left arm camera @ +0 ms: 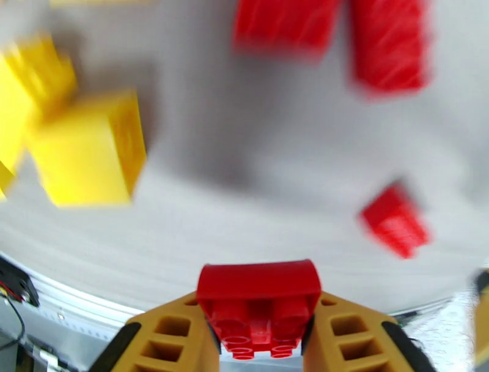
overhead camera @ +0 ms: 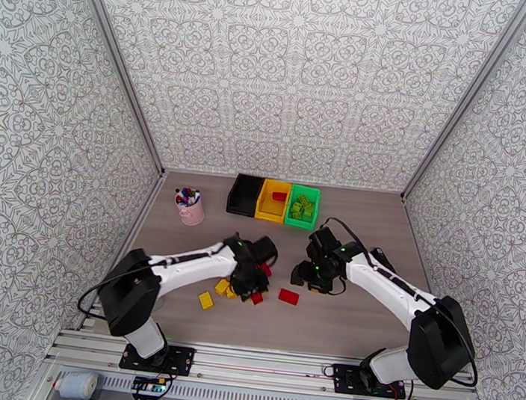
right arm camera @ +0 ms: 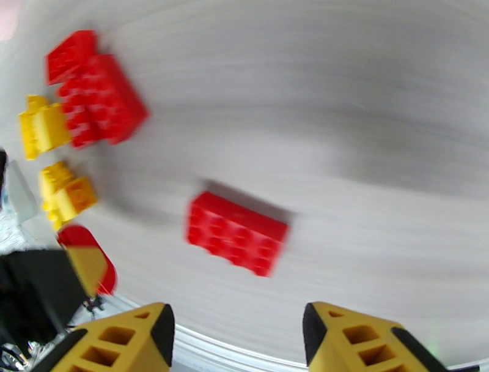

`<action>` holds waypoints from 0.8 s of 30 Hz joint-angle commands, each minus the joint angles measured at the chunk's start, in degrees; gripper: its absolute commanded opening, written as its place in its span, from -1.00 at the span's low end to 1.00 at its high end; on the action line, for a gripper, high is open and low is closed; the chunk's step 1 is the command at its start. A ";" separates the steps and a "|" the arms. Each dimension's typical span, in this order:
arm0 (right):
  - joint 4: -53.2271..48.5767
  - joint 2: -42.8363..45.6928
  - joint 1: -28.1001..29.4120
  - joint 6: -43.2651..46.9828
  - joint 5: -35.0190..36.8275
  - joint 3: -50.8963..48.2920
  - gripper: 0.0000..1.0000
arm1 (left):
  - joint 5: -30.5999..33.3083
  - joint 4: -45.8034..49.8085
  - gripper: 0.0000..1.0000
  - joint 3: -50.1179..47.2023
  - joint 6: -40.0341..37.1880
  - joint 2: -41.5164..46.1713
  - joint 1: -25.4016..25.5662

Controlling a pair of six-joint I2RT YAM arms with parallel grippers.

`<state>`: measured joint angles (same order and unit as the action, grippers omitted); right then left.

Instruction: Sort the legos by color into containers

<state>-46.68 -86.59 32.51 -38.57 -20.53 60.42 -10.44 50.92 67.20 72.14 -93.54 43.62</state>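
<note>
My left gripper (overhead camera: pixel 259 273) (left arm camera: pixel 259 327) is shut on a small red lego (left arm camera: pixel 259 295), held a little above the table. Beneath it lie loose legos: red ones (left arm camera: pixel 388 43) and yellow ones (left arm camera: pixel 85 150), with one red (overhead camera: pixel 257 298) and yellow ones (overhead camera: pixel 221 287) by the left arm. My right gripper (overhead camera: pixel 306 274) (right arm camera: pixel 235 330) stands open above a flat red lego (right arm camera: pixel 237 232) (overhead camera: pixel 289 297), apart from it. At the back stand the black bin (overhead camera: pixel 245 195), yellow bin (overhead camera: pixel 266 201) and green bin (overhead camera: pixel 312 202). Green legos (overhead camera: pixel 301 207) fill the green bin, and a red piece (overhead camera: pixel 279 196) lies in the yellow one.
A pink cup of pens (overhead camera: pixel 190 208) stands at the back left of the table. Patterned walls close in the left, back and right sides. A metal rail (overhead camera: pixel 260 366) runs along the near edge by the arm bases.
</note>
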 commanded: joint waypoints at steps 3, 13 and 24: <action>6.40 -5.62 -0.41 -1.95 -8.44 6.77 0.17 | -3.27 -4.81 -0.34 7.49 -12.00 -0.60 -12.04; -0.89 -11.23 -1.95 -2.01 -0.84 16.03 0.16 | -13.47 -3.53 -0.33 45.97 -23.98 -26.50 -24.56; -3.80 -6.98 -5.21 -4.41 4.35 12.73 0.17 | -22.47 -11.67 -0.10 73.69 -16.54 -49.46 -27.27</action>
<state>-47.77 -96.09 27.68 -42.06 -19.27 74.13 -28.36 43.18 138.43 52.80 -140.68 16.78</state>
